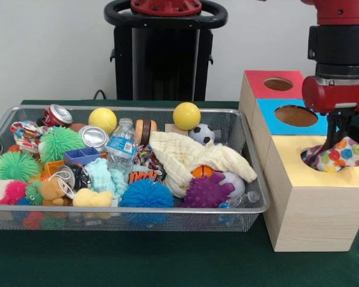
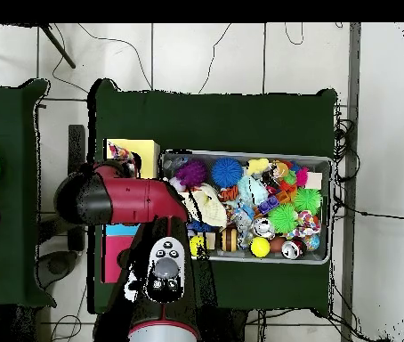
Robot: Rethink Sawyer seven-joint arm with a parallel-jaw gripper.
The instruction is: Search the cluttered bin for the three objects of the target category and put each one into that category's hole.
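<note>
Red arm upright over the yellow box [image 1: 299, 179], tool [image 1: 341, 143] pinching a dotted cloth [image 1: 337, 155] at its hole.

plain pale wall [image 1: 48, 48], green-covered table [image 2: 214, 111], tiled floor [image 2: 197, 53] with cables [image 2: 348, 142]

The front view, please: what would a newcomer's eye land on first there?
Probably the wire bin heaped with bright toys, spiky balls and cans, a cream cloth draped over its right side. Next, beside it, the polka-dot cloth hanging below the red arm's gripper, half inside the yellow box's hole.
</note>
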